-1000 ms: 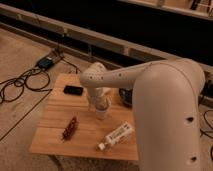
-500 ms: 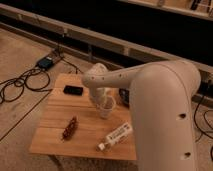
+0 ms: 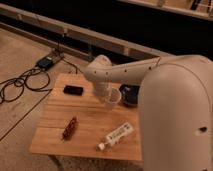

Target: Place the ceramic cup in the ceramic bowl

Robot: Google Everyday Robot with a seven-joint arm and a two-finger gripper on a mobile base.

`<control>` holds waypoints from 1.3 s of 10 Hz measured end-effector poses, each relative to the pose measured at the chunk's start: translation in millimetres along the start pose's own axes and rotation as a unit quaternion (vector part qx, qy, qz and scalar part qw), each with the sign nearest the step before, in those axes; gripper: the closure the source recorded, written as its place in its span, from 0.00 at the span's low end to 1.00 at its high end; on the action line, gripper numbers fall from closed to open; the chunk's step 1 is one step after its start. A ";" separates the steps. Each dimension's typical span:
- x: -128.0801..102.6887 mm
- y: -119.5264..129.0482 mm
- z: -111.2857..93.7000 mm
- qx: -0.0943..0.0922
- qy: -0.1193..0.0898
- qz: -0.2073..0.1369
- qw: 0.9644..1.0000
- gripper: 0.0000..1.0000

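Note:
The white ceramic cup (image 3: 113, 101) is at the end of my arm, just above the wooden table (image 3: 60, 142), and leans slightly. My gripper (image 3: 106, 94) is shut on the cup from above and from its left. The dark ceramic bowl (image 3: 131, 95) sits right beside the cup on its right, at the table's far right. My arm's large white shell hides the bowl's right part.
A flat black rectangular object (image 3: 74, 90) lies at the table's back left. A small brown object (image 3: 69, 128) lies front left. A white labelled bottle (image 3: 116, 136) lies on its side near the front edge. Cables and a power box (image 3: 46, 62) are on the floor to the left.
My gripper has carried the cup a little to the right, closer to the bowl. The other things on the table have not moved.

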 end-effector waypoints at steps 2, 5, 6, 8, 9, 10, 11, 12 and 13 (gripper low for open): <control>-5.8 -19.9 -17.5 0.019 -0.013 0.011 1.000 1.00; -16.4 -57.1 -39.2 0.043 -0.028 0.037 0.998 1.00; -19.8 -69.7 -42.9 0.051 -0.030 0.046 0.997 1.00; -31.1 -104.3 -46.9 0.068 -0.030 0.068 0.995 1.00; -35.7 -116.0 -46.0 0.073 -0.029 0.075 0.994 1.00; -42.6 -130.9 -41.7 0.078 -0.025 0.083 0.993 1.00; -48.9 -139.6 -35.9 0.080 -0.022 0.086 0.993 1.00; -55.6 -145.8 -28.5 0.080 -0.018 0.087 0.993 1.00; -62.6 -149.7 -21.0 0.078 -0.016 0.087 0.993 1.00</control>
